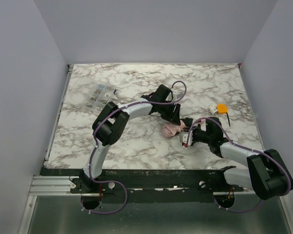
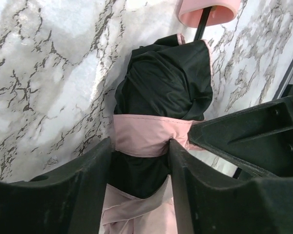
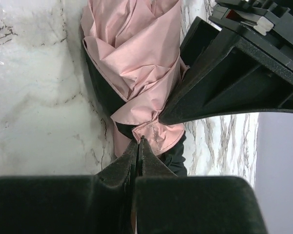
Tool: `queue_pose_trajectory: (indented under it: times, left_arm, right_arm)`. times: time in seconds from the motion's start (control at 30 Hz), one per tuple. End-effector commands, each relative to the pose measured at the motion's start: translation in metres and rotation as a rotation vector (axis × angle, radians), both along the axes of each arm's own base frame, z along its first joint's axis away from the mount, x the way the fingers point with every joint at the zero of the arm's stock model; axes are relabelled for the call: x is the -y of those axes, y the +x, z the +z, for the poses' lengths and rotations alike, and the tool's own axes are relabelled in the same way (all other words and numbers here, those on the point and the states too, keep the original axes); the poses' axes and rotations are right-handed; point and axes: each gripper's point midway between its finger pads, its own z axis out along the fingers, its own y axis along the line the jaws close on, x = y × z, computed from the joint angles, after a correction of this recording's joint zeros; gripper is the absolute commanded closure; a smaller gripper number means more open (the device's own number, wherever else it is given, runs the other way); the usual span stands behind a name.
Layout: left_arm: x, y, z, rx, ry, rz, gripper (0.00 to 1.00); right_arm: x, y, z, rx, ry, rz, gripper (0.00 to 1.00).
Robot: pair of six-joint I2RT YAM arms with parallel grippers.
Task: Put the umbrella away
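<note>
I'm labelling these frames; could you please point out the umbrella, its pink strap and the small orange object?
umbrella (image 1: 172,129), top external view, on its bunched pink fabric.
pink strap (image 2: 147,135), left wrist view, on the band's middle.
small orange object (image 1: 221,107), top external view, on its orange top.

Marble tabletop (image 1: 136,146); clear plastic pack (image 1: 100,95) far left; small orange-white object (image 1: 219,108) near right edge.

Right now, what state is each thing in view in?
umbrella: folded, canopy bundled, lying on the table.
strap: wrapped around the bundle.
left end effector: closed around the umbrella at the strap.
right end effector: shut, tips at a pink fabric edge.
orange object: lying apart, untouched.
</note>
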Motion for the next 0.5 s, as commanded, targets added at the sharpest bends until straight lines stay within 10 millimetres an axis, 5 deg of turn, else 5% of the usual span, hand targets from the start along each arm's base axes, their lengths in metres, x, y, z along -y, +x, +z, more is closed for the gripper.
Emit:
queue_pose_trajectory:
  times: [0.0,0.23,0.47]
  left_arm:
    - [-0.04,-0.037,-0.085,-0.124,0.259,0.0,0.47]
    - [-0.036,-0.018,-0.04,-0.05,0.126,0.055,0.32]
    - [-0.053,-0.004,0.008,0.141,-0.022,0.129,0.29]
  right_arm:
    - [0.008,0.005,-0.009,-0.085,-0.041,-0.061,1.0]
    - [0.008,0.006,-0.011,-0.115,-0.05,-0.062,1.0]
    - [0.007,0.004,-0.011,-0.132,-0.047,-0.062,1.0]
